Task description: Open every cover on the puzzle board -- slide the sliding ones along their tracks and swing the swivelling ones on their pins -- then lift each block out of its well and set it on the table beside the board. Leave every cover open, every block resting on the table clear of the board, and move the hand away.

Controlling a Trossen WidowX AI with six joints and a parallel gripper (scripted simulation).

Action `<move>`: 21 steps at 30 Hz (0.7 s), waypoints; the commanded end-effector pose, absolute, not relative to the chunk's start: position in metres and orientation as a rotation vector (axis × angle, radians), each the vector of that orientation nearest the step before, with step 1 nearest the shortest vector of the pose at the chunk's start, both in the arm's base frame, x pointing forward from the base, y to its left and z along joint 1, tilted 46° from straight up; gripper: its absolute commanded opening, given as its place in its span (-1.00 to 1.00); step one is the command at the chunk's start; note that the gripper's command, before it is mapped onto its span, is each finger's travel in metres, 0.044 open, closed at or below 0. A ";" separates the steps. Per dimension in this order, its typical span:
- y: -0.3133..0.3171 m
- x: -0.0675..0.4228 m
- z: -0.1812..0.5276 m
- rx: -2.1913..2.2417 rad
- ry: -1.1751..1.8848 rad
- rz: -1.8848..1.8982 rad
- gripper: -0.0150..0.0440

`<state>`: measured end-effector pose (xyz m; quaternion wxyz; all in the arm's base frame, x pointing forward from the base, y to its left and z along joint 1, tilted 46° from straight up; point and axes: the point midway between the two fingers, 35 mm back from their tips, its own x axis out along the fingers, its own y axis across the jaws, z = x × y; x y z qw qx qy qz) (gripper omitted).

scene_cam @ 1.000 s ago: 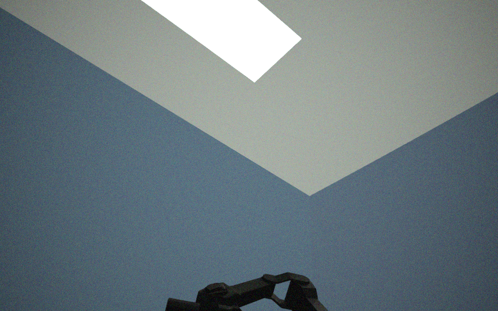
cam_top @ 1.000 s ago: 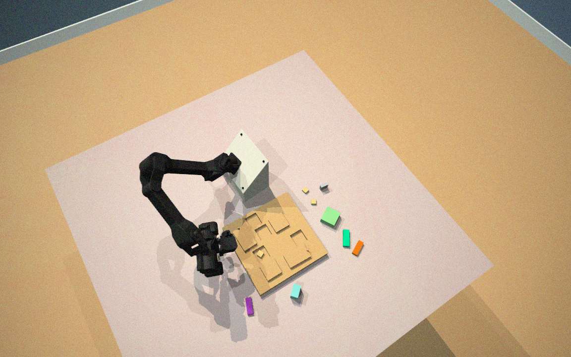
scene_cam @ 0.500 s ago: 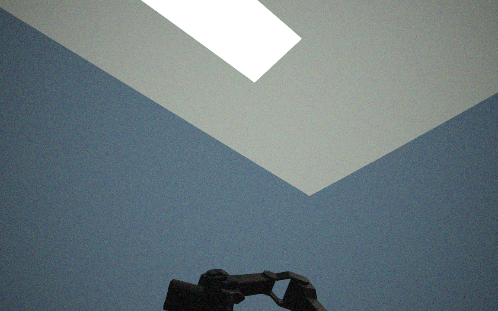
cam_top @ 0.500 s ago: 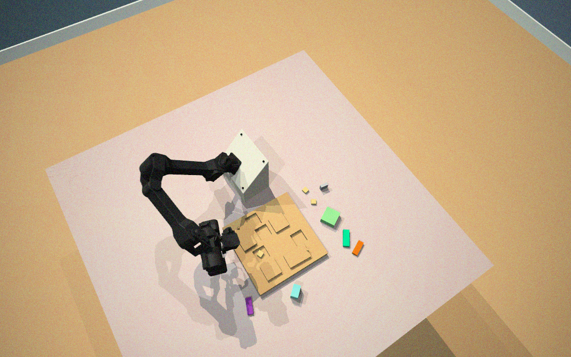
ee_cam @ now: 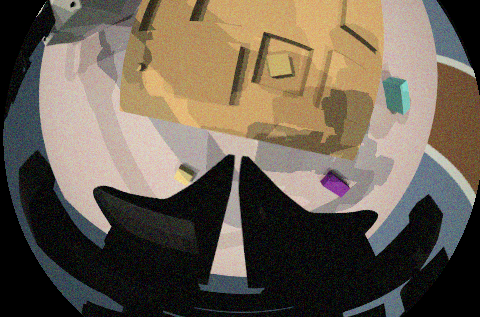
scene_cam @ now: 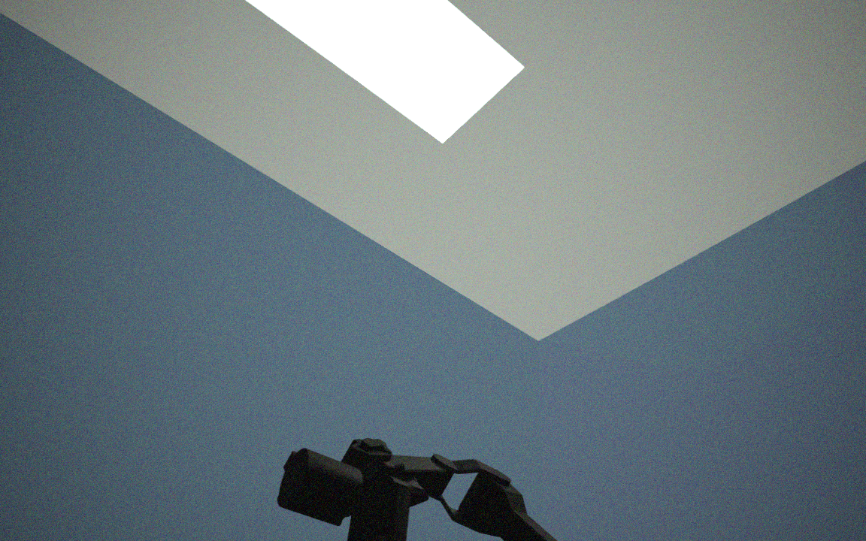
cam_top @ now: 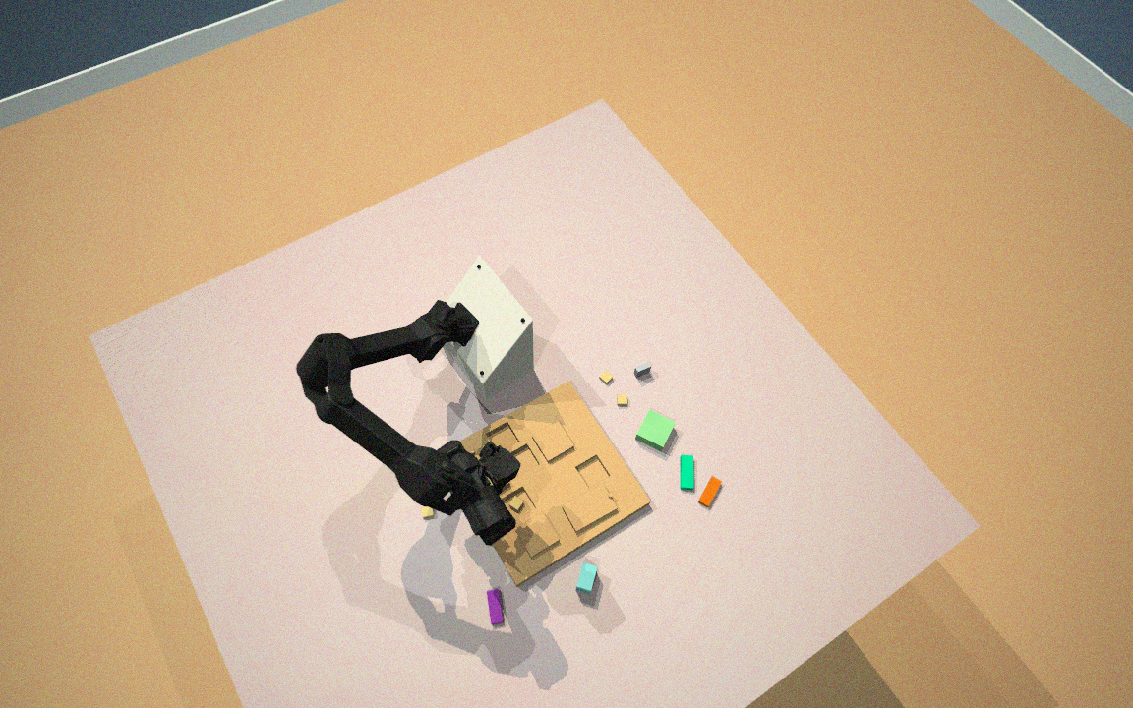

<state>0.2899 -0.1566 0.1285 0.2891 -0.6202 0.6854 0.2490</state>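
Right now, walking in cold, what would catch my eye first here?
Probably the black arm bent over the tan puzzle board, its gripper shut and empty. Next, the bright blocks scattered around the board: a green square on one side, a purple bar on another. One small yellow block sits in a well.
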 end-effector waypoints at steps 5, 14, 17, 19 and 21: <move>-0.126 0.315 0.097 -1.819 1.813 0.917 -0.49; -0.115 0.322 0.085 -1.599 1.842 0.546 -0.49; -0.115 0.322 0.085 -1.402 1.826 0.260 -0.49; -0.114 0.322 0.084 -1.265 1.799 0.079 -0.49; -0.114 0.322 0.084 -1.126 1.760 -0.096 -0.49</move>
